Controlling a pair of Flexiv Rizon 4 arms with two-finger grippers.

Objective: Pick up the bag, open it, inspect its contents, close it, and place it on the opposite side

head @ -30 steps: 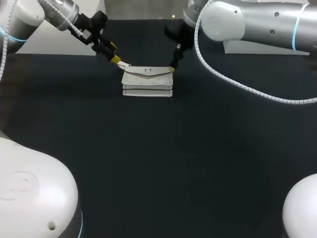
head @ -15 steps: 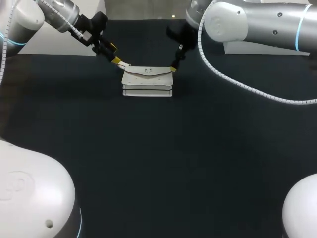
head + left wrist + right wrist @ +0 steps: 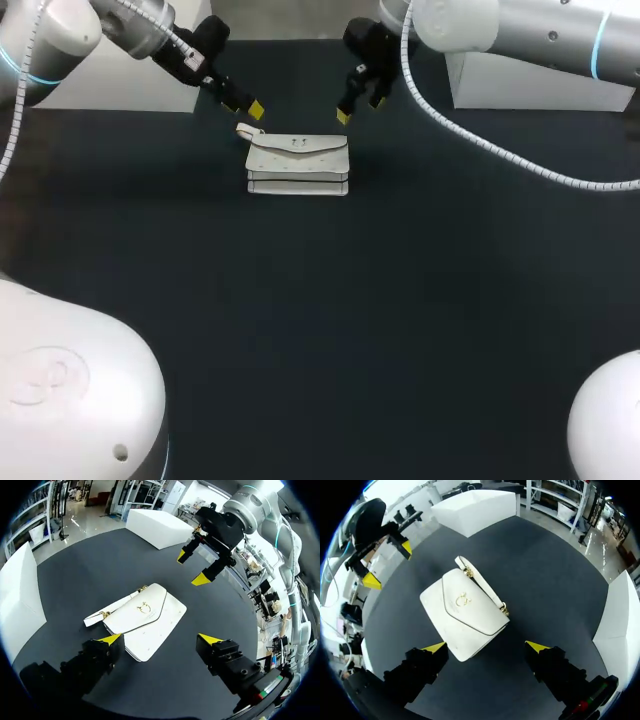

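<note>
We logged the white bag lying flap-shut at the far middle of the tabletop, left pincer and right pincer hovering agape and empty above its ends; lifting, opening, inspecting and moving it across seemingly already done.

Bag: white flap handbag with a small gold clasp at the flap's centre. Flap shut. Lies flat, flap side up, at the far middle of the dark table. White strap with gold fittings lies along its far edge, one end jutting past a corner.
</note>
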